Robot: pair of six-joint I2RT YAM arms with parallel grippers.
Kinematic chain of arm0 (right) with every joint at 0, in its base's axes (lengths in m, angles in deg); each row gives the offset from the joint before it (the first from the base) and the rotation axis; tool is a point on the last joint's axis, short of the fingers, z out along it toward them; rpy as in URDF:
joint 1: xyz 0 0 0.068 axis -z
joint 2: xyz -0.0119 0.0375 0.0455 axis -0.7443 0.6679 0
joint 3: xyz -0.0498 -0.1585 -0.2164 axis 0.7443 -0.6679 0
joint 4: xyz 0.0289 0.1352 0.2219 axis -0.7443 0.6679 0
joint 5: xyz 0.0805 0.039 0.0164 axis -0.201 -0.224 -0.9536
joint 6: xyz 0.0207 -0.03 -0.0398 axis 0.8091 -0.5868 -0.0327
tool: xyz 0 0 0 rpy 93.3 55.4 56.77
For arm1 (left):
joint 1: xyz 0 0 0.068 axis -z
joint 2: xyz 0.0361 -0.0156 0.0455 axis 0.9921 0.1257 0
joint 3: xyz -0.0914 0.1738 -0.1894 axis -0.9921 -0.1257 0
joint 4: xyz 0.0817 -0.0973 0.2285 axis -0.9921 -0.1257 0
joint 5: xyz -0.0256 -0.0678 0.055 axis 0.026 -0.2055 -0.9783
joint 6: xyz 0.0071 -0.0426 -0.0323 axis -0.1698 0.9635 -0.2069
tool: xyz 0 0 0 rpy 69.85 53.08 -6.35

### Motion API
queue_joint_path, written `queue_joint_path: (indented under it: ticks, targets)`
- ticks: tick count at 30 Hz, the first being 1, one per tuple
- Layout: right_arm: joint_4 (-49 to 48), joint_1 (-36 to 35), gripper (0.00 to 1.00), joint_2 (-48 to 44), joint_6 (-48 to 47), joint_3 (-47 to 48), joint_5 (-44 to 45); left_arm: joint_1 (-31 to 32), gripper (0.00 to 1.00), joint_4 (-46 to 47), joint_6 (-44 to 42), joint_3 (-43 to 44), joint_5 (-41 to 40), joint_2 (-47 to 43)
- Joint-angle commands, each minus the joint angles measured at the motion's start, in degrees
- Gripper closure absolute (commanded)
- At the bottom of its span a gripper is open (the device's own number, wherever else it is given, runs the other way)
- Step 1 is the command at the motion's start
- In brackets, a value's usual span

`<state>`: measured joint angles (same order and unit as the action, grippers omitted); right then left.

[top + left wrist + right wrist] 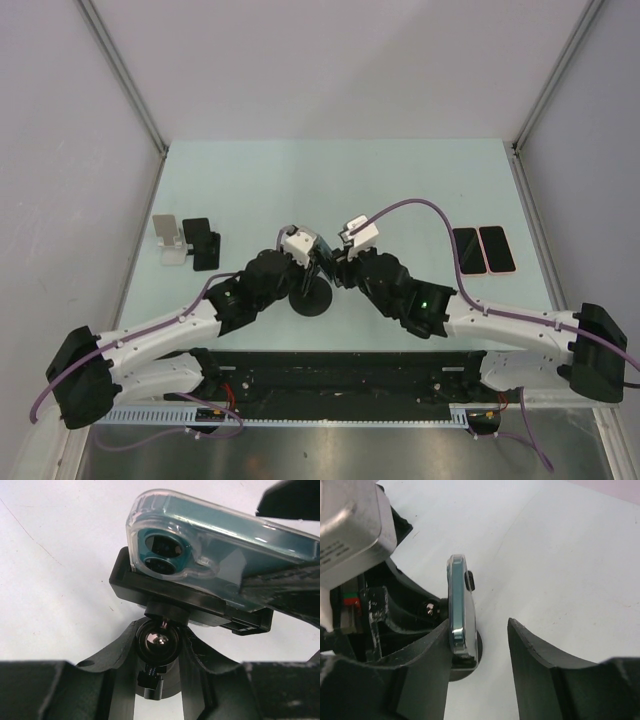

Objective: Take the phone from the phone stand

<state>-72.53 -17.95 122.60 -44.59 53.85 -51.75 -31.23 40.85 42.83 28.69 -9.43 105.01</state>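
Observation:
A teal phone [220, 545] in a clear case sits in the black cradle [190, 597] of the phone stand [311, 300], which has a round base at the table's middle. My left gripper [161, 632] is shut on the stand's shiny ball joint [159, 642] just under the cradle. In the right wrist view the phone [459, 605] shows edge-on. My right gripper [477, 624] is open around it: one finger [427, 650] lies against the phone's side, the other finger [540, 660] stands well apart. Both grippers meet at the stand [318, 265] in the top view.
At the left stands a white stand [170, 240] with a black stand [200, 243] beside it. At the right lie a black phone [465, 250] and a pink phone [496, 250]. Grey walls enclose the table on three sides.

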Motion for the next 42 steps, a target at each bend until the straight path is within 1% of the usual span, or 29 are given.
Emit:
queue_joint_path:
  ticks: [1, 4, 15, 16, 18, 19, 21, 22, 24, 25, 26, 28, 29, 31, 32, 35, 37, 41, 42]
  targets:
    - [-5.58, 1.44, 0.45, 1.61, -1.92, 3.62, 0.78, 1.01, 1.00, 3.82, -2.13, 0.50, -1.83, -1.00]
    - [-4.97, 1.44, 0.40, 2.85, -2.37, 4.76, -0.63, 1.18, 1.00, 3.91, -2.30, 0.76, -1.39, -0.90]
    - [3.20, 2.41, 0.41, 8.30, -0.61, 9.42, -2.12, 1.62, 0.99, 5.22, -2.92, -0.38, -1.57, -2.93]
    - [3.46, 2.41, 0.47, 8.39, -0.44, 9.51, -2.30, 1.62, 0.95, 5.66, -2.48, -0.64, -1.66, -3.36]
    - [3.99, 2.41, 0.56, 8.30, 0.01, 9.60, -2.74, 1.62, 0.83, 7.42, -2.04, -1.96, -2.18, -4.07]
    - [4.17, 2.41, 0.67, 8.04, 0.18, 9.51, -2.92, 1.62, 0.72, 8.12, -1.60, -2.57, -2.36, -5.03]
    - [4.52, 2.41, 0.76, 7.78, 0.36, 9.51, -3.44, 1.62, 0.63, 10.67, -0.99, -4.77, -2.27, -6.26]
    - [4.52, 2.41, 0.87, 7.43, 0.44, 9.51, -3.71, 1.62, 0.57, 12.59, -0.81, -5.82, -2.27, -7.57]
    - [4.78, 2.32, 0.95, 6.90, 0.09, 9.51, -4.76, 1.62, 0.49, 14.80, -0.11, -9.33, -2.45, -9.07]
    - [5.05, 2.23, 1.00, 6.46, -0.17, 9.51, -5.29, 1.62, 0.43, 17.33, 0.07, -10.48, -2.36, -10.73]
    - [5.05, 2.32, 1.00, 6.19, -0.52, 9.51, -5.64, 1.62, 0.39, 18.57, 0.24, -12.75, -2.45, -11.62]
    - [5.49, 2.32, 1.00, 5.49, -1.13, 9.51, -6.52, 1.62, 0.33, 22.43, -0.72, -14.52, -2.54, -13.20]
    - [5.58, 2.32, 1.00, 5.23, -1.40, 9.51, -6.78, 1.62, 0.31, 23.41, -1.16, -15.31, -2.45, -13.30]
    - [6.01, 2.23, 1.00, 4.79, -2.28, 9.51, -7.57, 1.54, 0.26, 25.52, -3.09, -15.41, -1.40, -12.86]
    - [6.19, 2.32, 1.00, 4.44, -2.37, 9.51, -8.36, 1.54, 0.25, 26.14, -3.62, -15.15, -1.05, -12.34]
    - [6.63, 2.32, 1.00, 3.73, -2.89, 9.51, -9.68, 1.54, 0.25, 28.77, -5.29, -14.88, 0.10, -10.14]
    - [6.89, 2.32, 1.00, 3.55, -2.89, 9.51, -10.30, 1.54, 0.29, 31.57, -6.17, -15.32, 0.80, -9.26]
    - [6.90, 2.32, 1.00, 2.68, -3.07, 9.51, -11.00, 1.45, 0.30, 36.77, -6.87, -17.86, 2.55, -7.68]
    - [7.24, 2.32, 1.00, 2.33, -3.24, 9.51, -11.09, 1.45, 0.30, 38.00, -8.35, -18.39, 3.08, -7.24]
